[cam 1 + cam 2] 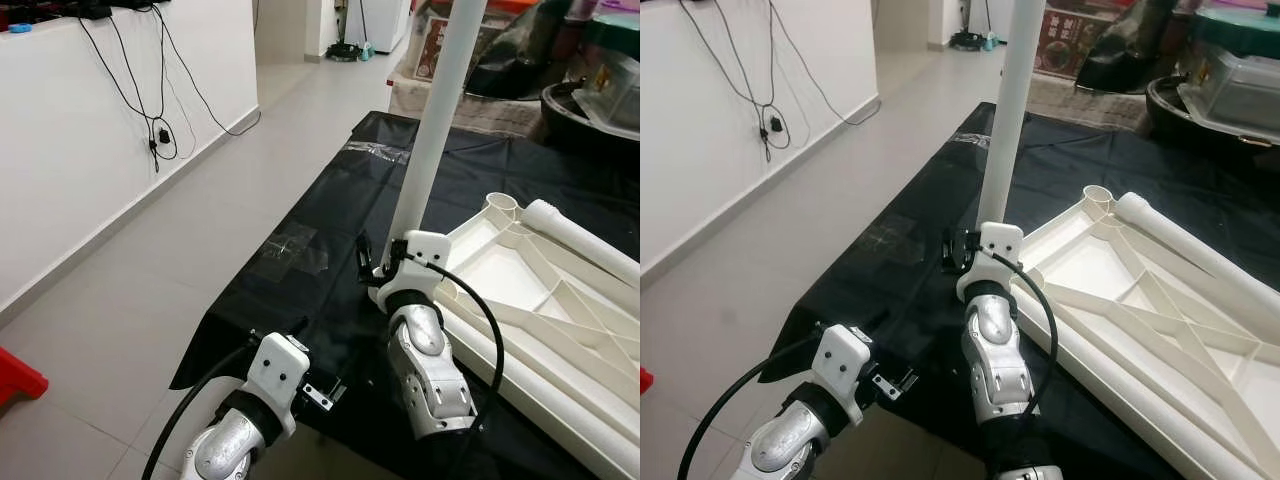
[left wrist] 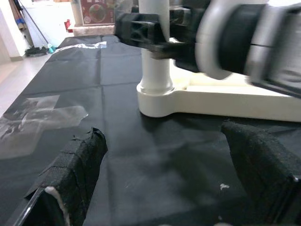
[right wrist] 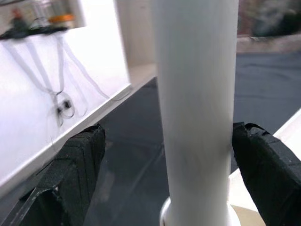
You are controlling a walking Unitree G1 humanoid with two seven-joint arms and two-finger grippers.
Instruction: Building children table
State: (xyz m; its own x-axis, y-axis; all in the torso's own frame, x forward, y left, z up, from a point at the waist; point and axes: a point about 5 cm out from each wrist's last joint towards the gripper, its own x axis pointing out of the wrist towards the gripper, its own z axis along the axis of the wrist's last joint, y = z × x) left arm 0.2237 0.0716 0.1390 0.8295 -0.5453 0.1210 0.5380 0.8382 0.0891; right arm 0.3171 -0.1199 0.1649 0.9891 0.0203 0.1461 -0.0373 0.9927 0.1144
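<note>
With the right gripper (image 3: pixel 164 179) open around the upright leg (image 1: pixel 432 140), keep the leg vertical and press it into the tabletop's (image 1: pixel 560 310) left corner socket (image 2: pixel 155 96), while the left gripper (image 2: pixel 164 179), also open, waits near.

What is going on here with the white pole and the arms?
The upturned white table top lies on a black sheet. One white leg stands upright in its corner socket, and the right gripper has its open fingers on either side of it. A second leg lies across the top. The left gripper waits open over the sheet.

Head eyes look down; both wrist cameras closely share the table leg (image 3: pixel 195 108).
</note>
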